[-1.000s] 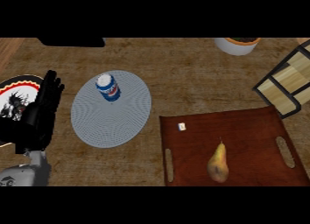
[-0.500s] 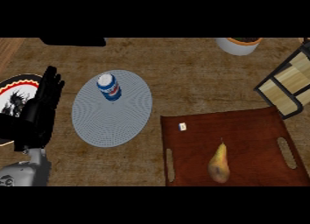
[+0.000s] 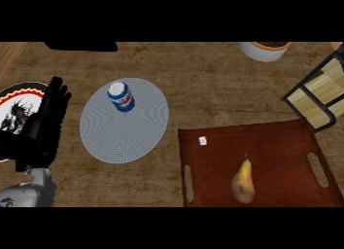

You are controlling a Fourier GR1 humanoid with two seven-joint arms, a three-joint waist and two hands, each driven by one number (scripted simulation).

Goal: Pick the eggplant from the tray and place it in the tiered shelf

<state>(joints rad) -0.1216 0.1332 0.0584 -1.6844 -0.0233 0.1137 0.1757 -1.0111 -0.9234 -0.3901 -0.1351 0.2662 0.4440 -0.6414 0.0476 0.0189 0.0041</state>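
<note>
A brown wooden tray (image 3: 275,146) with slot handles lies at the lower right. On it sits a yellow-brown, pear-shaped fruit (image 3: 243,182), stem pointing away from me; I see no purple eggplant. The tiered shelf (image 3: 324,95), a black frame with pale wood boards, stands at the right edge, just beyond the tray's far corner. My left hand (image 3: 42,129) rests open at the far left, fingers straight and pointing up, well away from the tray. My right hand does not show.
A round grey placemat (image 3: 125,133) lies left of the tray with a blue and white can (image 3: 121,96) on its far part. A patterned plate (image 3: 6,116) sits partly under my left hand. A white bowl (image 3: 265,50) and a dark object (image 3: 81,46) are at the back.
</note>
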